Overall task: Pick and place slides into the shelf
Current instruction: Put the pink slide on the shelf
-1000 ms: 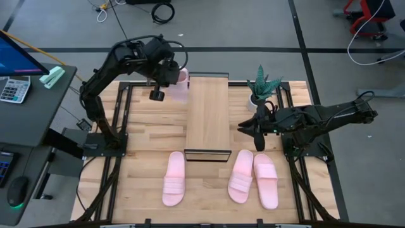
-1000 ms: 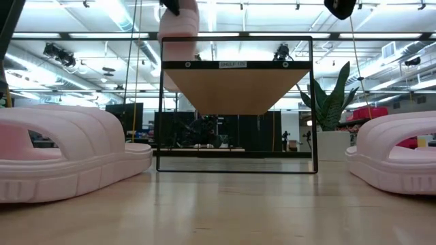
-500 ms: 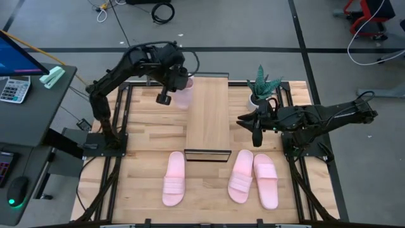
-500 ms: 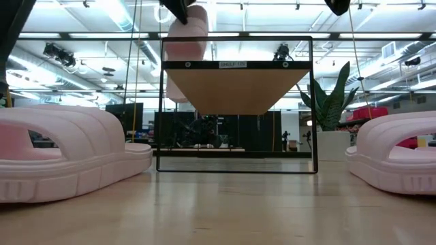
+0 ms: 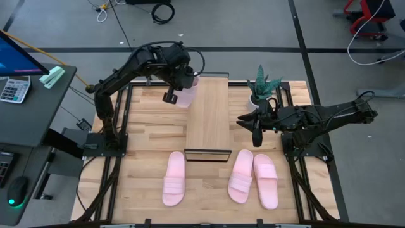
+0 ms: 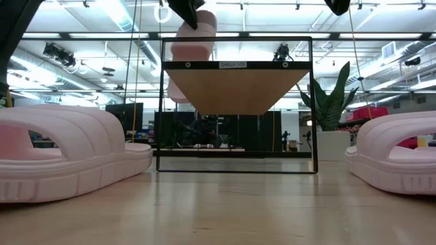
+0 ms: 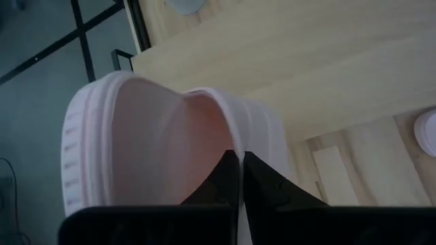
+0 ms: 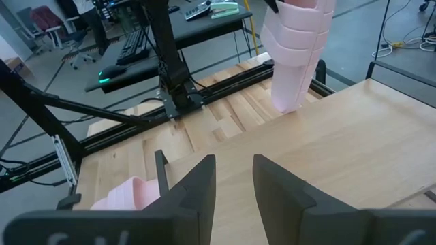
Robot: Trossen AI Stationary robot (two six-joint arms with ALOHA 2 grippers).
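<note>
A pale pink slide (image 5: 185, 95) hangs from my left gripper (image 5: 182, 81), which is shut on it, beside the far left corner of the shelf (image 5: 209, 114). The low view shows that slide (image 6: 194, 37) above the shelf board (image 6: 235, 88), and the right wrist view shows it (image 8: 296, 54) dangling past the board's edge. Three more slides lie sole-down on the tabletop near its front edge: one left (image 5: 174, 178) and two right (image 5: 240, 176) (image 5: 266, 182). Right of the shelf, my right gripper (image 5: 256, 130) hovers open and holds nothing. My left gripper pinches a thin rim (image 7: 228, 133) at the slide's upper end between its two shut fingers (image 7: 235, 178), coming from above and slanting down. The slide hangs lengthwise below the fingers, clear of the tabletop. Its lower end (image 8: 286, 102) is beside the shelf's left edge.
A potted plant (image 5: 262, 85) stands at the far right of the shelf, just beyond my right gripper. The shelf's black frame (image 6: 163, 102) stands upright on the tabletop (image 5: 145, 126). A desk with a calculator (image 5: 14, 88) lies off the table's left side.
My left gripper has carried the hanging slide toward the table's right edge and a little down, from outside the shelf's far left corner to right beside it. The slide still hangs lengthwise. My right gripper has turned slightly in place and stays open.
</note>
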